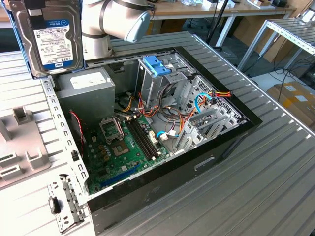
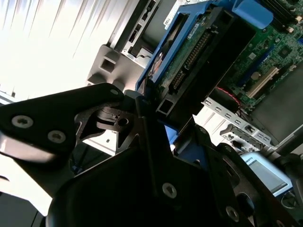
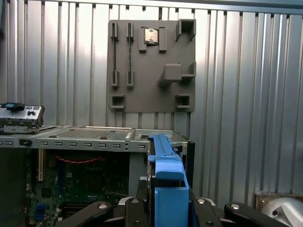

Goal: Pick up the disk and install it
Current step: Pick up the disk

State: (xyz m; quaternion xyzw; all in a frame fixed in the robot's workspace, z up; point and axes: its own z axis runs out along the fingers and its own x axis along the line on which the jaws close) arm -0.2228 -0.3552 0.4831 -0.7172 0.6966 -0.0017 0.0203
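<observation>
The disk [image 1: 47, 37] is held aloft on edge at the exterior view's far left, the claw [image 3: 168, 199] clamped across its blue side rails [image 3: 166, 163] (leaving, I judge, its flat faces clear for the drive cage [image 1: 156, 73]), above the open computer case [image 1: 123, 142] on the ribbed counter [image 1: 256, 187].

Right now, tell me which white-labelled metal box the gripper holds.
The disk, with the blue-banded label, held aloft in the gripper; the grey power-supply box sits inside the case.
</observation>
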